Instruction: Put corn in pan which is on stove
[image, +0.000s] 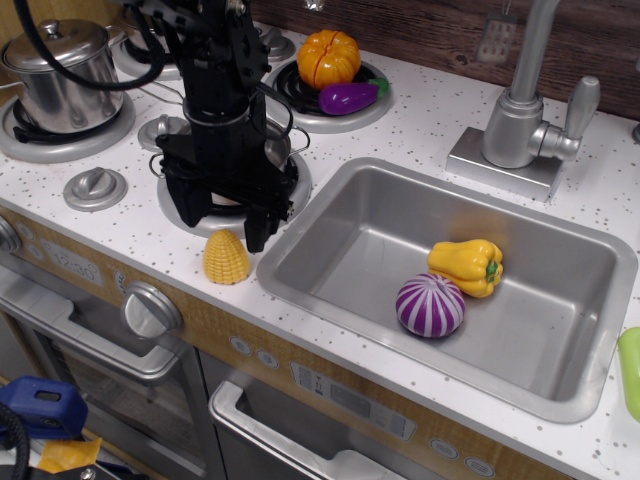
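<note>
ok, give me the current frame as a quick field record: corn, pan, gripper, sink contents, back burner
corn: corn upright on the counter at the front edge, left of the sink, not held
pan: pan on the stove front burner, mostly hidden by the arm
gripper: gripper open, fingers pointing down, just behind the corn
sink contents: yellow pepper, purple striped ball
back burner: pumpkin, eggplant
left burner: lidded pot
task state: corn not yet in pan

My gripper is open, just behind the little yellow corn. The shiny pan sits behind my arm on the white stove.
</note>
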